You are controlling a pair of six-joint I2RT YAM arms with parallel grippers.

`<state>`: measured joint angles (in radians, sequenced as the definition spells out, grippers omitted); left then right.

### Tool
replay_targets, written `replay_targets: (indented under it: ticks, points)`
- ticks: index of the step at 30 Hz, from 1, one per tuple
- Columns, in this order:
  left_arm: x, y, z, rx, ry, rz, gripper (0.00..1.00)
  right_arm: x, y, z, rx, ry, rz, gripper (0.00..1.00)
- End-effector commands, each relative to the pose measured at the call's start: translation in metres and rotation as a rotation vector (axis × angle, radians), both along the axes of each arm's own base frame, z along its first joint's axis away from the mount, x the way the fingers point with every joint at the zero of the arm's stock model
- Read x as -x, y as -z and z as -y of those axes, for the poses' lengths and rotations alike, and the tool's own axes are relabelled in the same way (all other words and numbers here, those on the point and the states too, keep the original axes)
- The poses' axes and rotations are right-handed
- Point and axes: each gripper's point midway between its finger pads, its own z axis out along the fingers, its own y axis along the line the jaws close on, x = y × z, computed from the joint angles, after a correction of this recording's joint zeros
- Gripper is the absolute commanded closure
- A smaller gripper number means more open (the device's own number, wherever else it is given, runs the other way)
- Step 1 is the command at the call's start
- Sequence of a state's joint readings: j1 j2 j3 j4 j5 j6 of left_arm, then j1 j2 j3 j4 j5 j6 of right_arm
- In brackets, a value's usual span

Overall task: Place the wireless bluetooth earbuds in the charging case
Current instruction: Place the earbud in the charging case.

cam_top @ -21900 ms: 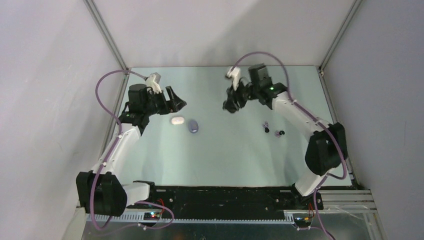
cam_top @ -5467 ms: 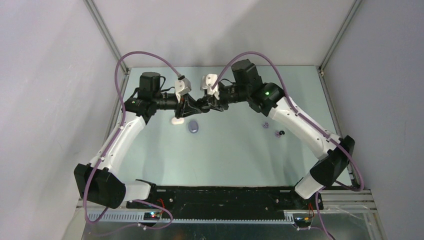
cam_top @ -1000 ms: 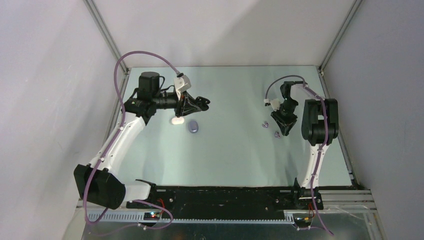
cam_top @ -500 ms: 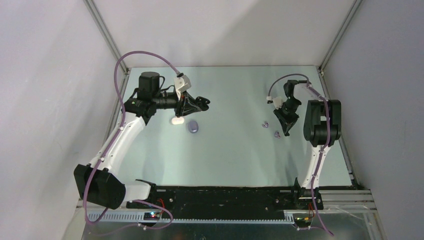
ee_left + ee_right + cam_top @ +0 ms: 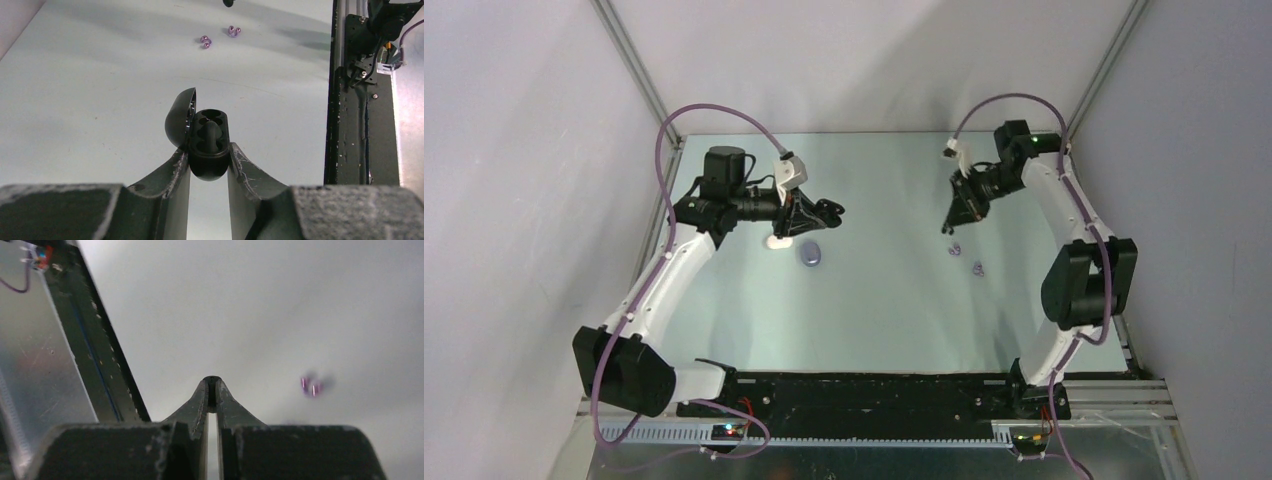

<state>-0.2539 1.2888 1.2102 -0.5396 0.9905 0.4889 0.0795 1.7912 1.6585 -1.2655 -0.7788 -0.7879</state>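
Note:
My left gripper (image 5: 209,151) is shut on a black charging case (image 5: 210,134). Its lid (image 5: 179,116) hangs open to the left, and the earbud wells face the camera. From above, that gripper (image 5: 822,212) hovers left of centre. My right gripper (image 5: 212,385) is shut on a small black earbud (image 5: 212,378) pinched at its tips. It hangs above the table at the right (image 5: 948,224). Two lavender earbuds (image 5: 955,248) (image 5: 977,267) lie on the table just below it; they also show in the left wrist view (image 5: 205,41) (image 5: 233,31).
A white case (image 5: 778,241) and a lavender case (image 5: 810,254) lie shut on the table under my left gripper. The black base rail (image 5: 874,390) runs along the near edge. Frame posts (image 5: 634,70) stand at the back corners.
My right gripper closed on the black earbud beside the lavender ones, then lifted and swung back and left. The left arm with the case has moved up and to the right.

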Motion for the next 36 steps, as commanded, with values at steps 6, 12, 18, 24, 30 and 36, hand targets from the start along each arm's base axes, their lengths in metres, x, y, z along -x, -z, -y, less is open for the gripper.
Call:
replay_targets:
  ticks: [6, 12, 18, 24, 30, 36]
  points:
    - [0.004, -0.038, 0.011, 0.087, 0.132, 0.122, 1.0, 0.029, -0.187, -0.148, -0.527, -0.433, 0.711, 1.0]
    - [0.008, -0.05, 0.012, 0.103, 0.146, 0.149, 1.0, 0.041, -0.227, -0.193, -0.687, -0.495, 0.851, 1.0]
    - [0.012, -0.065, 0.012, 0.159, 0.138, 0.123, 1.0, 0.051, -0.228, -0.211, -0.737, -0.511, 0.781, 1.0]
    - [0.015, -0.076, 0.013, 0.197, 0.144, 0.124, 1.0, 0.055, -0.217, -0.22, -0.732, -0.514, 0.743, 1.0]
    - [0.016, -0.077, 0.013, 0.198, 0.15, 0.133, 1.0, 0.053, -0.207, -0.221, -0.714, -0.517, 0.743, 1.0]
    - [0.017, -0.08, 0.013, 0.203, 0.154, 0.139, 1.0, 0.051, -0.199, -0.221, -0.699, -0.522, 0.747, 1.0]
